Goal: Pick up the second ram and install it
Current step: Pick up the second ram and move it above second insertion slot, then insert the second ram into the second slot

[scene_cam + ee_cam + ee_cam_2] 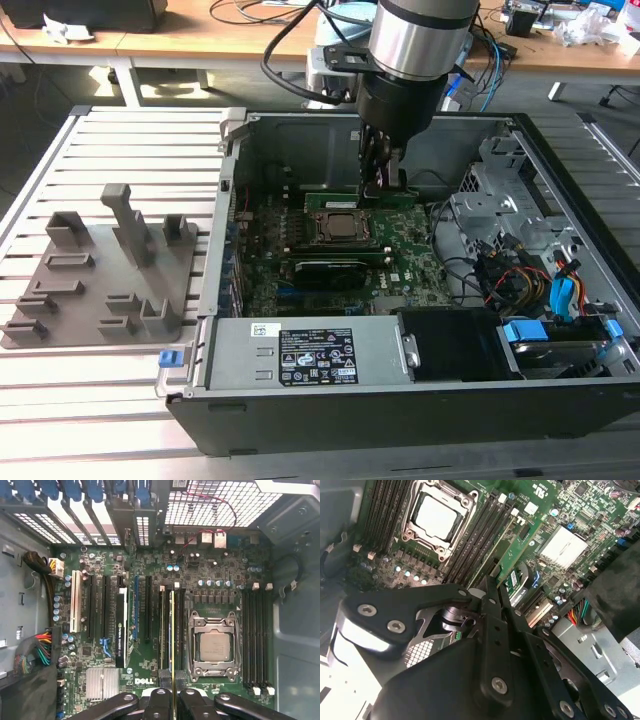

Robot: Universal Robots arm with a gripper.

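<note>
Here, my arm reaches down into the open computer case (560, 190) from above, the tool (383, 180) poised just over the motherboard (410, 262). In the first wrist view the tool's (173, 700) fingers (159, 702) stand nearly together, pinched on the top edge of the second ram (173, 635), a thin green stick seen edge-on that runs straight out from between the fingertips. The stick is held upright on its long edge above the bank of memory slots just beside the CPU socket (214, 647), on the side toward the black expansion slots; it is not yet in a slot. In the second wrist view the tool (495, 587) and its dark linkage cover the near end of the stick, and the CPU socket (439, 517) lies just beyond the fingertips.

Room is tight at the tool. The socket's metal frame runs parallel to the stick on one side, and neighbouring empty slots with their end latches lie close on the other. A second bank of memory slots (256, 635) sits past the socket, hard against the case wall. In the exterior view, a mounted card (325, 270) lies on the near side of the socket from the tool, and the drive cage (500, 190) with loose cables (510, 275) crowds the exterior view's right. Above the tool the case is open.

Well apart from the tool, at the exterior view's left, the grey fixture plate (100, 270) rests on the slatted tabletop (130, 140).
</note>
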